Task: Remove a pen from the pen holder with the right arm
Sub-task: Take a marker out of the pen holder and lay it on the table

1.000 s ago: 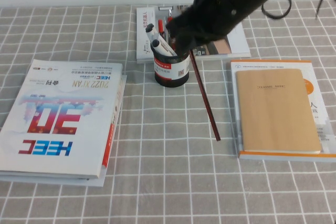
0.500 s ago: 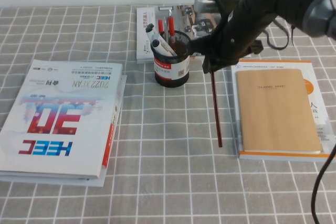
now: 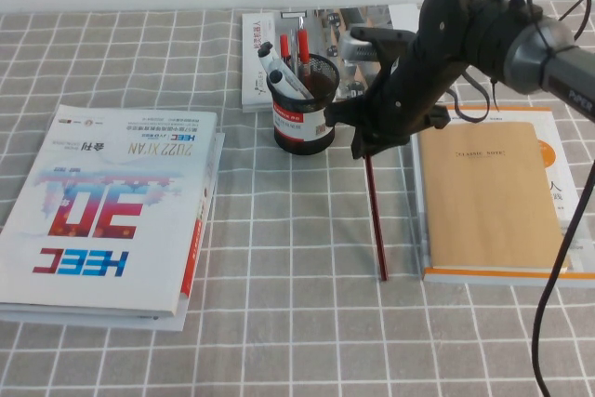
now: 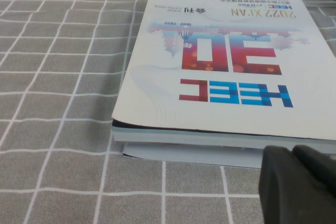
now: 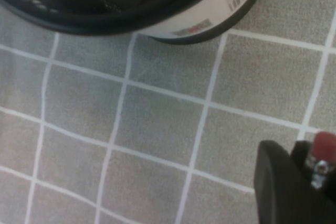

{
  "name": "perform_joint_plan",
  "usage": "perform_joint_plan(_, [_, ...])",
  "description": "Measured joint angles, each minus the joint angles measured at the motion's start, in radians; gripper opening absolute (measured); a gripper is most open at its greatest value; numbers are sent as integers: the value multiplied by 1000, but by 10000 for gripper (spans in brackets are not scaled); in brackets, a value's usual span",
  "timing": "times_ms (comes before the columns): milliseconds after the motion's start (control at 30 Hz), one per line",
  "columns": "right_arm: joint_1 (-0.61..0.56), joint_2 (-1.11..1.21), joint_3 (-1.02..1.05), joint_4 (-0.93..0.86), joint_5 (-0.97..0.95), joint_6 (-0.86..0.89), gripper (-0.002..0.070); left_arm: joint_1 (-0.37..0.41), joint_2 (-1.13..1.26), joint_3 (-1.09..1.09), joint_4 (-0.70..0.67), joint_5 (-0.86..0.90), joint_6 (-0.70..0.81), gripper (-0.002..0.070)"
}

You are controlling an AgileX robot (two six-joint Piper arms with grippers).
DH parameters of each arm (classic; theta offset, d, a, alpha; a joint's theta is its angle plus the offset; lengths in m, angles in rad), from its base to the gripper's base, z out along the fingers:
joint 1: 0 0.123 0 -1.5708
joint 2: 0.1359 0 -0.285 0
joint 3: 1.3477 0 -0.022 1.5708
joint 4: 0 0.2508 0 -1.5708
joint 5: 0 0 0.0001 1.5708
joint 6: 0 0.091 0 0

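Observation:
A black mesh pen holder (image 3: 303,118) with a white label stands at the back middle of the checked cloth, with red and white pens (image 3: 290,55) still in it. My right gripper (image 3: 367,141) hangs just to its right, shut on the top of a long dark red pen (image 3: 376,220). The pen slants down toward the cloth beside the tan notebook. In the right wrist view the holder's base (image 5: 184,9) lies close by, and the pen's red end (image 5: 324,145) shows between the right gripper (image 5: 307,174) fingers. My left gripper (image 4: 294,182) is shut beside the big book (image 4: 226,61).
A white "HEEC" book (image 3: 116,206) lies on the left of the cloth. A tan notebook on an orange-edged book (image 3: 488,192) lies on the right. A closed magazine (image 3: 265,44) sits behind the holder. A cable loops off the right arm (image 3: 567,258).
My right arm has swung from over the pen holder to its right side, carrying the dark red pen out with it. The pen's lower tip has shifted slightly left.

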Motion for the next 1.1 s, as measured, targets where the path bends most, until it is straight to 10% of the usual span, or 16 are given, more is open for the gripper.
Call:
perform_joint_plan(233, [0,22,0,-2,-2,-4,49,0,0,0,0,0,0,-5])
perform_joint_plan(567, [0,24,0,-8,0,-4,360,0,0,0,0,0,0,-5])
perform_joint_plan(1100, [45,-316,45,-208,221,-30,0,0,0,0,0,0,0,-5])
